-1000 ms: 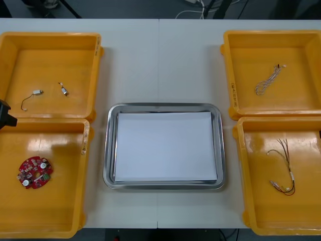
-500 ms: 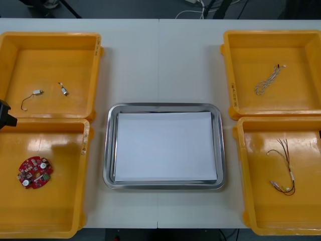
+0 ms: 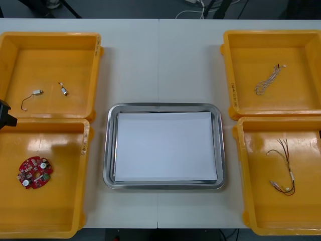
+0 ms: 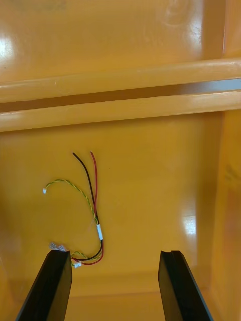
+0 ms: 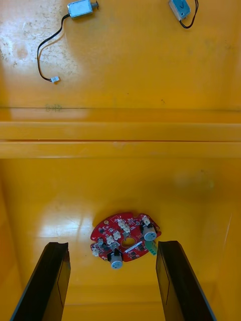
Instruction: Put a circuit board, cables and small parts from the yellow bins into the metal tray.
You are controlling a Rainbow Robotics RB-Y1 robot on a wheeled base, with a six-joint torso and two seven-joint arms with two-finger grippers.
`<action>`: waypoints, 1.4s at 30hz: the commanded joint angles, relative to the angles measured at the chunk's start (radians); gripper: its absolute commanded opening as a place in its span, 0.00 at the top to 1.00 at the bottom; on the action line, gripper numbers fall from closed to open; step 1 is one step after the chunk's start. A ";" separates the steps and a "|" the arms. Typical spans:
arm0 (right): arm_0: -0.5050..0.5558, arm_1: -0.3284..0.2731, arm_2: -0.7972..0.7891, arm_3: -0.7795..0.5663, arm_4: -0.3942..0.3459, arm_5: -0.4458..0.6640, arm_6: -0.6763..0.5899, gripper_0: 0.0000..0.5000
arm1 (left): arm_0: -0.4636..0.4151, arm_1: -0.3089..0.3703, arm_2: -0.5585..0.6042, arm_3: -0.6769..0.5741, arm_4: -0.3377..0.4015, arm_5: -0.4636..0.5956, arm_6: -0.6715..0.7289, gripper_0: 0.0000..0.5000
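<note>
A round red circuit board lies in the near left yellow bin. In the left wrist view my left gripper hangs open above that board, one finger on each side of it, not touching. In the right wrist view my right gripper is open over the red and yellow cable, which lies in the near right bin. The metal tray, white inside, sits in the middle with nothing in it.
The far left bin holds two small metal parts on thin black wires. A pale twisted cable lies in the far right bin. A black piece of my left arm shows at the left edge.
</note>
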 commanded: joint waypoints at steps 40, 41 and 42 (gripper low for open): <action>0.000 -0.007 0.004 -0.029 0.007 0.005 0.008 0.00 | 0.052 0.004 -0.001 -0.007 0.002 -0.013 -0.056 0.00; 0.000 -0.004 0.005 -0.030 0.005 0.005 0.008 0.00 | 0.050 0.005 -0.001 -0.007 0.003 -0.013 -0.055 0.00; 0.000 -0.004 0.004 -0.030 0.007 0.005 0.008 0.00 | 0.048 0.005 -0.001 -0.007 0.003 -0.013 -0.052 0.00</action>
